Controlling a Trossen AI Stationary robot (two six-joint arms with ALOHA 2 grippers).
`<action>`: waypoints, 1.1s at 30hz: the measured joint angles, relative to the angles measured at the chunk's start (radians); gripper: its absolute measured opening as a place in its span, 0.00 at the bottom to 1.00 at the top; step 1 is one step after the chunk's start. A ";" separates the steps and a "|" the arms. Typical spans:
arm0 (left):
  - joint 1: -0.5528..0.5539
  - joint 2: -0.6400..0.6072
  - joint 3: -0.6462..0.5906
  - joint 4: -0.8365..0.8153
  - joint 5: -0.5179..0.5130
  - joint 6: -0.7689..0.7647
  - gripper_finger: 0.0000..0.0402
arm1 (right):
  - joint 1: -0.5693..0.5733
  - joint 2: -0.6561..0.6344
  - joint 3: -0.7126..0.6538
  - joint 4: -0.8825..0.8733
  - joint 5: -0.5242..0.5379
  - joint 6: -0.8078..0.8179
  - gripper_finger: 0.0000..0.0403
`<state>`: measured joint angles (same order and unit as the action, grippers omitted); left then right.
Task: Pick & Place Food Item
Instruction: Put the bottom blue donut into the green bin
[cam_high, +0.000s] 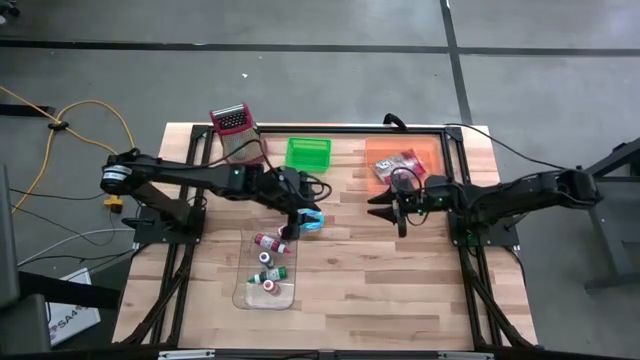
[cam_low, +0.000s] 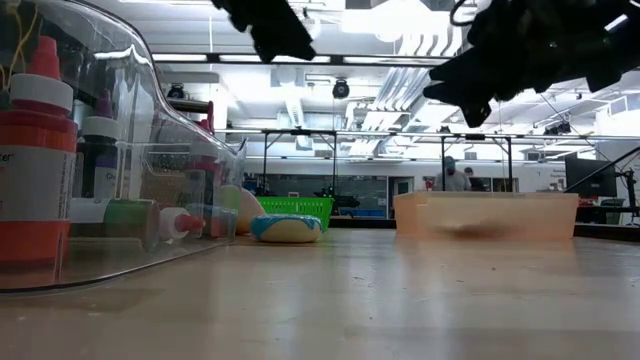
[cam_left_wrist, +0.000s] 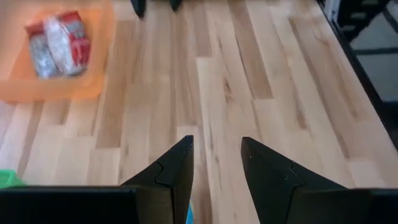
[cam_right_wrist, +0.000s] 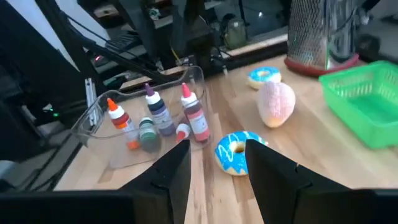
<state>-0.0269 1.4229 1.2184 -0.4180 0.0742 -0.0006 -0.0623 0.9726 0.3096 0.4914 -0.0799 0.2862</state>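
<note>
Bottle tray (cam_low: 120, 200); beyond, blue donut (cam_right_wrist: 235, 153) (below left gripper (cam_high: 300, 222))

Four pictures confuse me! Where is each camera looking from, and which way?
High: above table, facing down; left gripper, right gripper show.
Low: table height, facing across to donut; arms overhead.
Left wrist: left arm, facing orange tray; own fingers show.
Right wrist: right arm, facing bottles; own fingers show.
Shared: low and right wrist see the donut.

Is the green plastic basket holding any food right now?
No, in the right wrist view the green plastic basket is empty, with the blue-iced donut on the wood beside it.
</note>
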 joint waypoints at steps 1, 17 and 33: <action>-0.004 -0.004 -0.001 -0.008 0.000 0.000 0.33 | 0.014 0.000 0.000 0.001 0.025 -0.015 0.35; -0.007 0.087 -0.001 -0.016 -0.120 -0.083 0.33 | 0.127 0.000 0.000 -0.044 0.081 -0.022 0.35; 0.215 0.148 0.001 -0.119 0.009 0.083 0.33 | 0.128 0.000 0.000 -0.087 0.081 -0.021 0.35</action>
<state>0.1886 1.5706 1.2191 -0.5373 0.0829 0.0827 0.0658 0.9729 0.3092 0.4042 0.0013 0.2657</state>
